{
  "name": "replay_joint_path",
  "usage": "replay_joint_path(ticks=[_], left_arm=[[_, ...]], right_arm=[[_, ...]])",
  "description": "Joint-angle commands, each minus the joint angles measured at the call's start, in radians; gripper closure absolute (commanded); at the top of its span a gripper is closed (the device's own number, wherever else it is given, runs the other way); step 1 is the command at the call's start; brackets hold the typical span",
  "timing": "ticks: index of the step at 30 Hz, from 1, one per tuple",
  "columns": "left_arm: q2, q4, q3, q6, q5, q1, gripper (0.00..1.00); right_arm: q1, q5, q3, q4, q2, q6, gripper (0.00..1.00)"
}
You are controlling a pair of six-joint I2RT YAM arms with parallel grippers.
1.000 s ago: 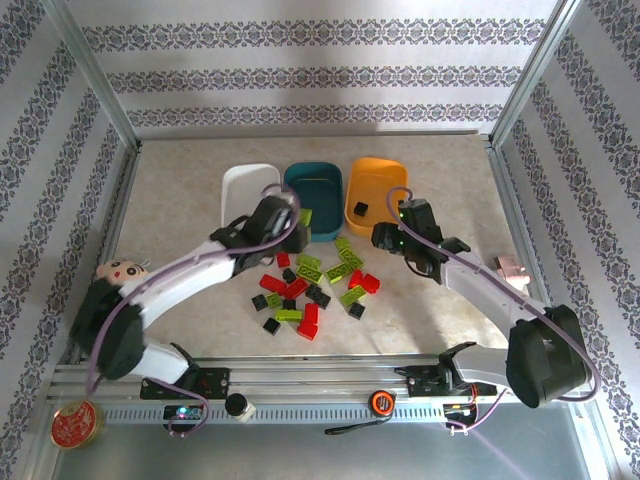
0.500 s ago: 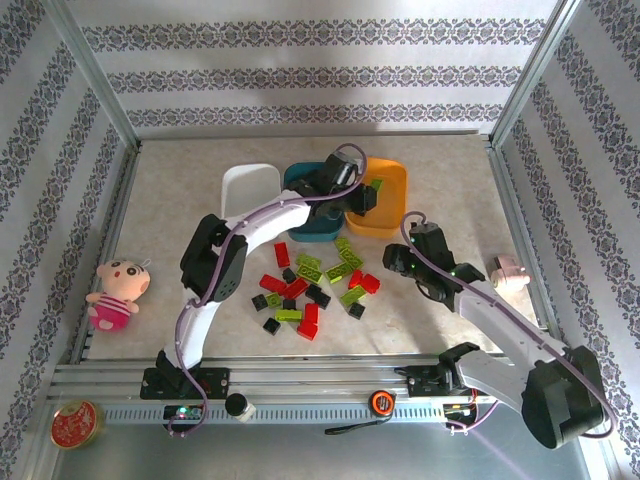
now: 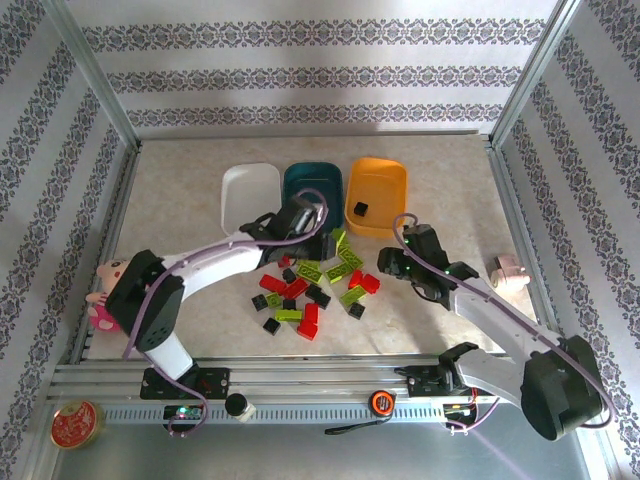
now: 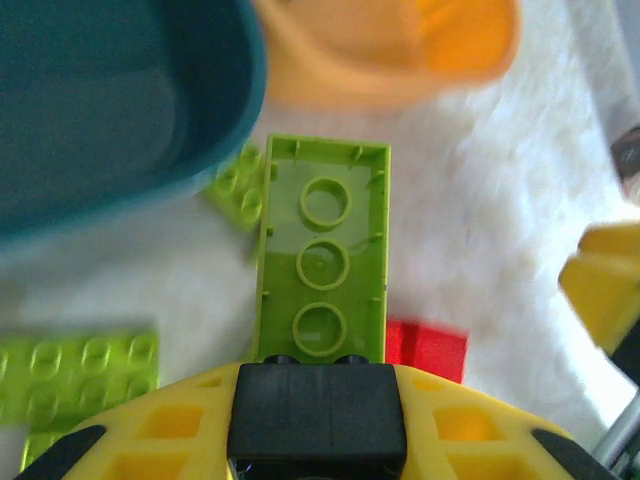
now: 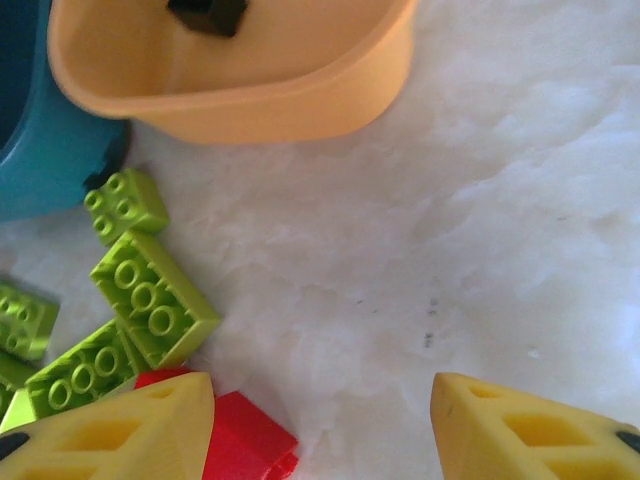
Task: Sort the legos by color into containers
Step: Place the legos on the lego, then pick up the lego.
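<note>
Your left claw (image 4: 318, 375) clamps a lime-green plastic brick (image 4: 322, 260) end-on, likely bound for the pile of bricks; right claw (image 5: 320, 405) apart.

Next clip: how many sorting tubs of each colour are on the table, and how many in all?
White tub: 1
Dark teal tub: 1
Orange tub: 1
Total: 3
</note>
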Motion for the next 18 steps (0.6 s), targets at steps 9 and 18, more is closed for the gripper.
replay_joint_path(ticks=[9,18], left_arm=[[-0.081,0.067,-0.209,-0.058,0.057,-0.026,0.58],[-0.101,0.028,-0.196,-0.045,0.040,-0.027,0.57]], right_arm=[[0.101,-0.055,0.075,0.089,0.119,-0.032,0.40],[0.102,-0.024,0.067,0.066,0.088,-0.041,0.40]])
